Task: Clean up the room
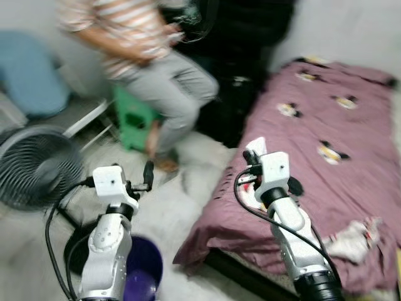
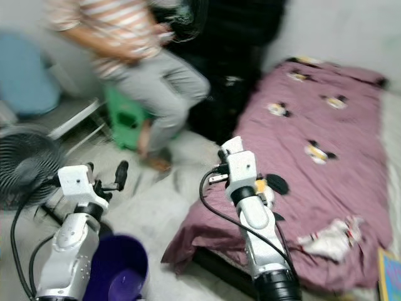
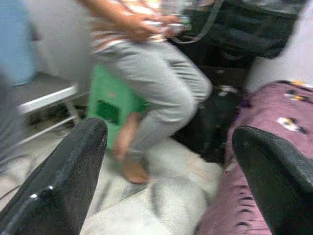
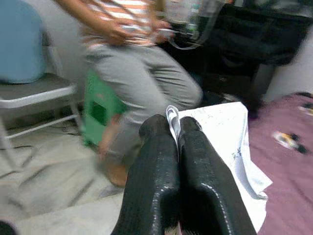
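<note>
The right claw (image 4: 173,132) is clamped on a thin white sheet of paper or plastic wrapping (image 4: 230,137), whose edge sticks up between the two black fingertips while the rest hangs off to one side. In the left eye view that claw (image 1: 255,150) sits just right of the frame's centre, over the near edge of the bed with the mauve, cartoon-printed cover (image 1: 351,157). The left claw (image 1: 148,175), in the lower left of the frame, is spread wide and holds nothing; its two black fingers (image 3: 63,176) frame the floor ahead.

Below the left arm, at the bottom left of the frame, stands a deep purple plastic bucket (image 1: 147,269), the likeliest place for the scrap. To do this step well, the right arm should carry the sheet across and low over the bucket's mouth before letting go, since so light a piece will probably drift if released high. A crumpled white cloth (image 1: 351,241) lies on the bed at the lower right, not yet collected.

A person in a striped shirt and grey trousers (image 1: 156,75) sits on a green plastic stool (image 1: 135,122) at the upper left, and a round black floor fan (image 1: 37,166) stands at the left edge; both deserve a wide berth.
</note>
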Controlling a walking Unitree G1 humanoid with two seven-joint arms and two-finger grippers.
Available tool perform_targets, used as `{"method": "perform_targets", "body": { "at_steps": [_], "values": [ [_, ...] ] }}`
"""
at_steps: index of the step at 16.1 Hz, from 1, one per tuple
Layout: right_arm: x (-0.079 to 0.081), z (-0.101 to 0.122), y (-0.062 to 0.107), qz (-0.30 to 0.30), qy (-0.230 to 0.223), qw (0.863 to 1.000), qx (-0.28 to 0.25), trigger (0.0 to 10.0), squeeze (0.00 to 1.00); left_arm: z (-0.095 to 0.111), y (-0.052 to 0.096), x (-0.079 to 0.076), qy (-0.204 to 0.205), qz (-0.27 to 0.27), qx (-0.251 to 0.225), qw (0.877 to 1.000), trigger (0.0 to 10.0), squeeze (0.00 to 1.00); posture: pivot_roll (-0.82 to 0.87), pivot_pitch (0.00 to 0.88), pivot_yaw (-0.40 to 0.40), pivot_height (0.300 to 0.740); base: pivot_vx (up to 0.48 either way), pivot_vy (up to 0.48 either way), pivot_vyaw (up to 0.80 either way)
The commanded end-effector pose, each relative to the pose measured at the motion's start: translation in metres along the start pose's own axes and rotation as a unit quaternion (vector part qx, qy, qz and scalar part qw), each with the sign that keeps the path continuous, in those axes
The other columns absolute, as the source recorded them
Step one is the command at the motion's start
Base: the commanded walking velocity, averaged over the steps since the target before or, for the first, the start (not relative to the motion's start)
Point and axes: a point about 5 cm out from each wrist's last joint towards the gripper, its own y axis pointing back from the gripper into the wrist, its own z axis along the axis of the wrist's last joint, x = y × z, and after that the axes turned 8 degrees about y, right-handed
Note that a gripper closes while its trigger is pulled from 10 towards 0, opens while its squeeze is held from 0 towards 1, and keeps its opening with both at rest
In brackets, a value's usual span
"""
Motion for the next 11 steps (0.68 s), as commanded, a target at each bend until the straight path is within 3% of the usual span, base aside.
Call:
{"method": "perform_targets", "body": {
  "at_steps": [1, 9, 11],
  "values": [
    [0.0054, 0.0085, -0.0055, 0.01, 0.0, 1.0, -0.018, 10.0, 0.0, 0.0038, -0.0018, 0.0039, -0.008, 0.01, -0.009, 1.0, 10.0, 0.0, -0.02, 0.0, 0.008, 0.74, 0.0, 0.0, 0.8],
    [0.0093, 0.0107, -0.007, 0.033, 0.009, 0.999, -0.027, 10.0, 0.0, 0.0046, 0.002, 0.0113, -0.025, 0.035, -0.024, 0.999, 10.0, 0.0, 0.01, 0.0, -0.03, 0.74, 0.0, 0.0, 0.8],
    [0.0084, 0.0075, -0.0064, 0.023, -0.003, 0.999, -0.023, 10.0, 0.0, 0.0017, 0.0061, 0.0123, -0.03, 0.037, -0.019, 0.999, 10.0, 0.0, 0.02, 0.0, -0.022, 0.74, 0.0, 0.0, 0.26]
  ]
}}
